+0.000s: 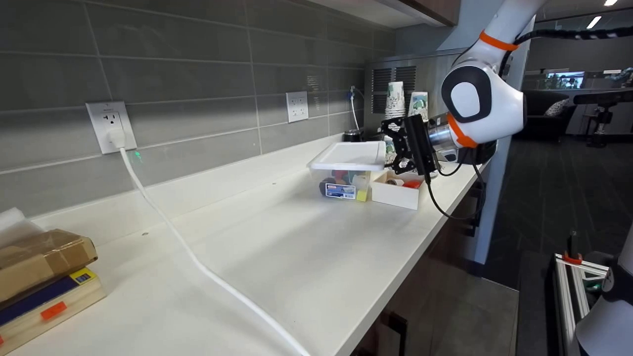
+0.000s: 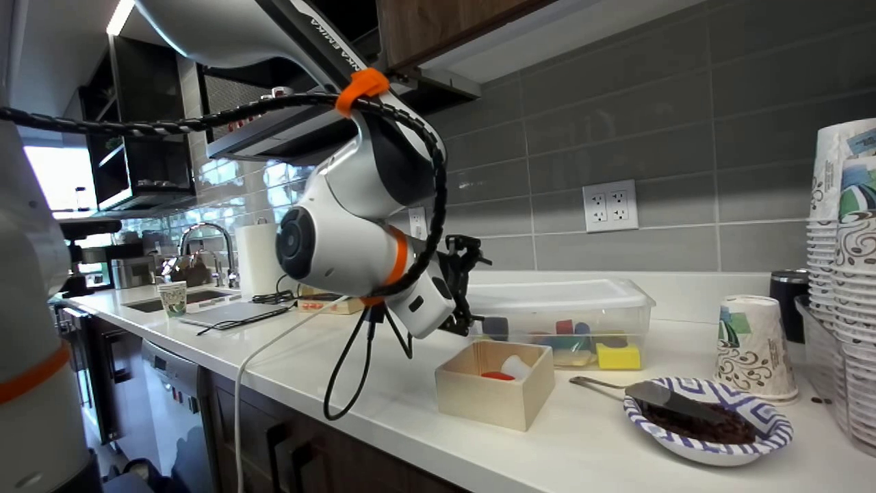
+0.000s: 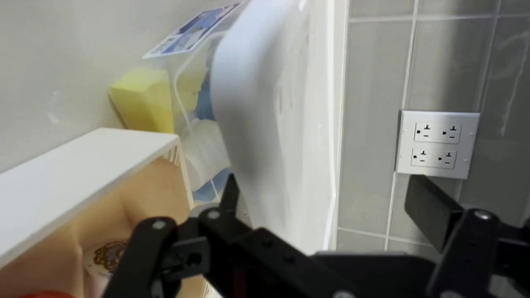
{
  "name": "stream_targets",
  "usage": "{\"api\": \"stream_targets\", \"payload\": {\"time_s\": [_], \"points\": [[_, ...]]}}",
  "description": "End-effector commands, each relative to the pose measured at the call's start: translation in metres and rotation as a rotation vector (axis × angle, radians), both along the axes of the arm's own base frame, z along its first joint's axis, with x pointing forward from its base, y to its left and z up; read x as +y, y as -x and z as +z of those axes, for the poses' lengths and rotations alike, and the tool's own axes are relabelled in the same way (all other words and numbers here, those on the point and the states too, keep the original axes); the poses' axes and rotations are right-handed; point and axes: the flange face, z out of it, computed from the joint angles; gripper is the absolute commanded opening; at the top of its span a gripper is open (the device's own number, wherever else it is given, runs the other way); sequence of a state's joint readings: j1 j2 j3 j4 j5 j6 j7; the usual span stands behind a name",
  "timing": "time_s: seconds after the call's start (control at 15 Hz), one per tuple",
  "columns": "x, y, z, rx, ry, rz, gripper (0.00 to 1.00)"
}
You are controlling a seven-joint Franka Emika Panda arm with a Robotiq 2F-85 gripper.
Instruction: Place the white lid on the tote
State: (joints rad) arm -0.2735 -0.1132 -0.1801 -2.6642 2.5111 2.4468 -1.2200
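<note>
The white lid [image 1: 352, 154] lies over the top of the clear tote [image 1: 316, 175]. The lid [image 2: 568, 293] also shows above the tote [image 2: 626, 320] in an exterior view. I cannot tell whether it is fully seated. Colourful items show through the tote's walls. My gripper [image 1: 390, 146] is open at the lid's near end; it also shows in an exterior view [image 2: 482, 289]. In the wrist view, the gripper [image 3: 325, 186] has one finger low beside the lid's edge [image 3: 265, 124] and the other well above the lid. Contact with the lid is unclear.
A small wooden box [image 2: 479, 394] with red and white items stands close beside the tote. A patterned bowl [image 2: 718, 452] with a knife, paper cups [image 2: 753, 349] and a cup stack are nearby. The tiled wall [image 1: 198, 84] rises behind. A white cable [image 1: 198, 262] crosses the counter.
</note>
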Motion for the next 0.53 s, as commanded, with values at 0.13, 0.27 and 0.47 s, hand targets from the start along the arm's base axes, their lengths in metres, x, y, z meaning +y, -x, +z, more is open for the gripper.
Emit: {"api": "stream_targets", "payload": {"time_s": [0.13,0.27,0.47], "points": [[0.017,-0.02,0.003,0.015,0.006,0.054,1.0],[0.022,-0.026,0.002,0.02,0.009,0.068,1.0],[0.027,-0.032,0.001,0.025,0.009,0.083,1.0]]}}
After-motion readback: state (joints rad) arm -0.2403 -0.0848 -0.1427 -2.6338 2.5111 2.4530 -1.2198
